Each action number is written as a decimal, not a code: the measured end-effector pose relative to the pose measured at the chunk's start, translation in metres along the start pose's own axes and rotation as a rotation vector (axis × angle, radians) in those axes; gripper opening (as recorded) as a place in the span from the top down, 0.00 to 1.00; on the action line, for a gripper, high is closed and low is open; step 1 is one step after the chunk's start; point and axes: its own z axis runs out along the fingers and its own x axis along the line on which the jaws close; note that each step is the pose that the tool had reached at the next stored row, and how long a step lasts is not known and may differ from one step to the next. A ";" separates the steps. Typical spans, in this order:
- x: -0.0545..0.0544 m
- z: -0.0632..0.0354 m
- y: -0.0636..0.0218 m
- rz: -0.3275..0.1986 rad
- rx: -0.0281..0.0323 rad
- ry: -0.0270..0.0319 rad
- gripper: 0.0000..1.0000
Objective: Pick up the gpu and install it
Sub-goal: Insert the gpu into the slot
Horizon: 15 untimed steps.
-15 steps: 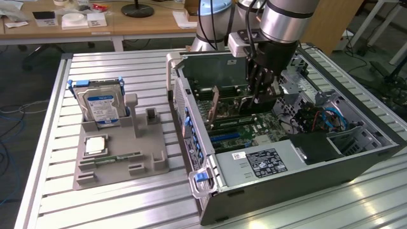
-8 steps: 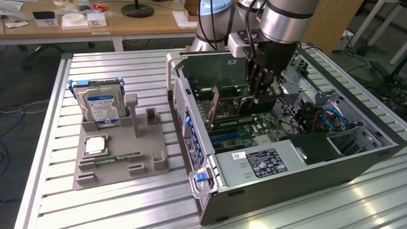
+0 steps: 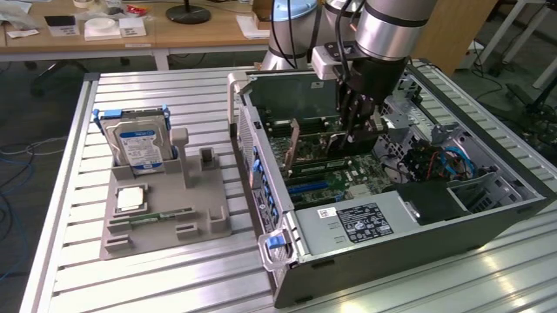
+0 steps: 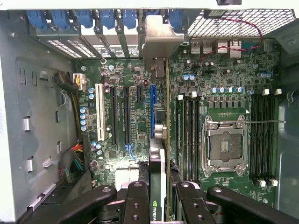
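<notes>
Clearly the fingers [image 4: 138,199] are clamped on the gpu [image 4: 157,172], which hangs edge-down inside the open case [image 3: 435,235] close over the motherboard [image 4: 140,126], its metal bracket [image 4: 161,37] toward the rear slot openings. The risk, I judge, is misalignment: if the card's edge comes down beside the blue slot [image 4: 152,109] rather than into it, pressing could scrape the board or jam the bracket. The RAM slots [image 4: 187,135] crowd it closely on one side, while the hard drive [image 3: 139,147] stands in its holder [image 3: 165,215] on the surface [image 3: 78,280], well apart.
</notes>
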 end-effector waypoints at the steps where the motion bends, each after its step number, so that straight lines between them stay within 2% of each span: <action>1: 0.000 0.0001 0.0000 0.000 0.0000 0.0000 0.73; 15: 0.000 0.0054 0.0001 0.000 0.0000 0.0001 0.73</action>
